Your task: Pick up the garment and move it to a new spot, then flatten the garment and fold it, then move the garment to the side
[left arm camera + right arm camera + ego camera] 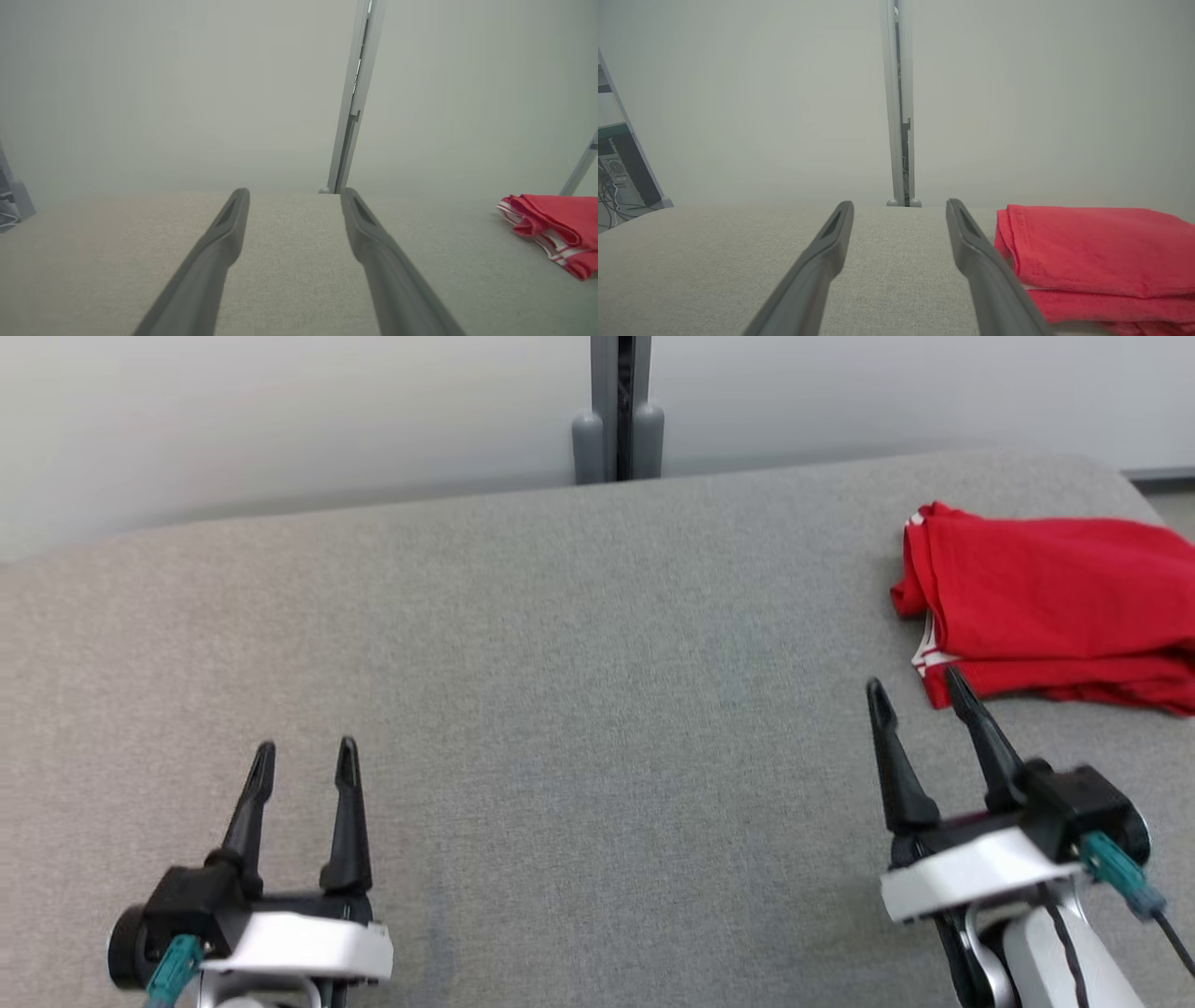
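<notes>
Head view: folded red garment (1055, 607)

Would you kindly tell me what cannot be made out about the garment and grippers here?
- Head view: the garment is cut off by the right edge, and its folds hide what type it is.
- Head view: the right gripper hides a bit of the garment's edge, without touching it.
- Right wrist view: one finger covers the garment's near corner.
- Head view: the left gripper has its wrist cut off by the bottom edge.
</notes>
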Available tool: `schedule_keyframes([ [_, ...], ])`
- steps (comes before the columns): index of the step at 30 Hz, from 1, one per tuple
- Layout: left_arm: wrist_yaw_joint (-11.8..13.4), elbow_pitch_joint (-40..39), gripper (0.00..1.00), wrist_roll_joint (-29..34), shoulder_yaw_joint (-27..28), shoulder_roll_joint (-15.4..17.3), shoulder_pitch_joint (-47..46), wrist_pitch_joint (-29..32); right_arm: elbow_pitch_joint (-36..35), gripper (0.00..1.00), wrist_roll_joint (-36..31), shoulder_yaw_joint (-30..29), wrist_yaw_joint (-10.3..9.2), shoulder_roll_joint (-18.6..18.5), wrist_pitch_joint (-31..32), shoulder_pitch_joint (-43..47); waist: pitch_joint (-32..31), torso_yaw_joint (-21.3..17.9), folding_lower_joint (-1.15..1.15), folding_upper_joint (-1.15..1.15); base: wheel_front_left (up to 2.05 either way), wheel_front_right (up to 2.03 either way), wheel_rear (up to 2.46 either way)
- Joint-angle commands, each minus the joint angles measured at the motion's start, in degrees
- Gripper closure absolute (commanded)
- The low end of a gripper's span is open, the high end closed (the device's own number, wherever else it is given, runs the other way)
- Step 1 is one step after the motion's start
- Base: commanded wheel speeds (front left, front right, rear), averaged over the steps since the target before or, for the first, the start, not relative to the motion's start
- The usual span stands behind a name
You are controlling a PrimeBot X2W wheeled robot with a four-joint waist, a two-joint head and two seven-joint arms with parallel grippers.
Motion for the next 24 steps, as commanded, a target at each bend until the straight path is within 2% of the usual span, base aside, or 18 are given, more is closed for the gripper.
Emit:
schedule_keyframes([
  [1, -0.74, 0.57, 0.00, -0.21, 0.45, 0.09, 1.43, -0.21, -1.69, 0.00, 0.64, -0.81, 0.02, -0.40, -0.28, 2.60, -3.02, 1.11, 0.00, 0.00, 0.00, 0.00, 0.00],
  [9, -4.32, 2.45, 0.00, 2.41, 0.35, -0.05, 6.92, -0.22, -8.05, 0.00, 1.72, -4.09, 0.02, -0.48, -0.28, 15.19, -7.63, 2.50, 0.00, 0.00, 0.00, 0.00, 0.00],
  [13, -3.76, 3.12, 0.00, 2.35, 0.56, -0.09, 8.46, -0.22, -9.28, 0.00, 1.15, -3.71, 0.02, -0.04, -0.28, 18.00, -8.43, 2.44, 0.00, 0.00, 0.00, 0.00, 0.00],
  [22, -4.45, 4.31, 0.00, 3.24, 0.53, -0.08, 8.37, -0.22, -9.07, 0.00, 1.25, -3.15, 0.02, 0.06, -0.28, 18.49, -8.71, 2.39, 0.00, 0.00, 0.00, 0.00, 0.00],
  [24, -3.97, 4.15, 0.00, 3.61, 0.54, -0.08, 8.24, -0.22, -9.04, 0.00, 1.25, -3.03, 0.02, 0.02, -0.28, 18.62, -8.66, 2.42, 0.00, 0.00, 0.00, 0.00, 0.00],
])
